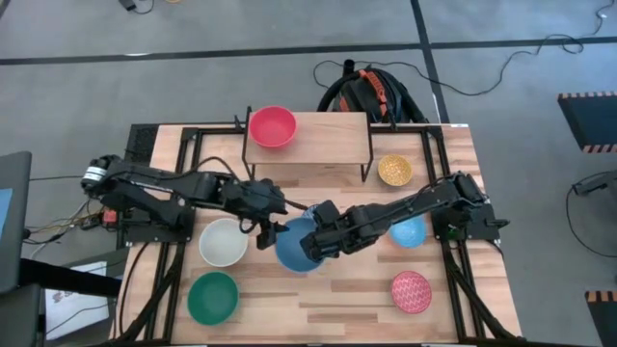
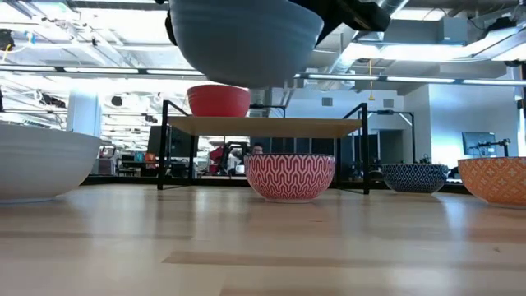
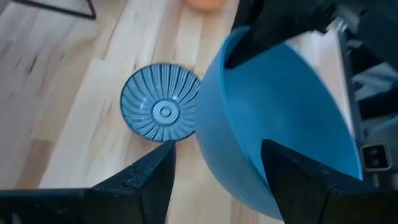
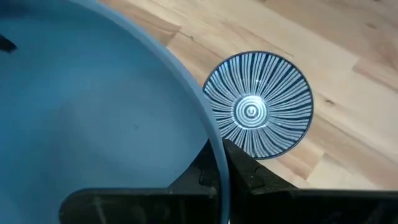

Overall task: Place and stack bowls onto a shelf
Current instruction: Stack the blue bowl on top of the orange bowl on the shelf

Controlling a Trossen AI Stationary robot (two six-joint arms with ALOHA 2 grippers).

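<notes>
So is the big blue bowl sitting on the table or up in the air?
Up in the air. The blue bowl hangs clear above the table, its rim pinched by the right pincer.

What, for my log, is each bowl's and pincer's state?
Red round bowl: on light-wood shelf
Plain blue round bowl: lifted off wooden table
White round bowl: on table
Green round bowl: on table
Yellow round bowl: on table
Blue-white striped bowl: on table
Pink-red patterned bowl: on table
Right pincer: shut on blue bowl
Left pincer: open
</notes>
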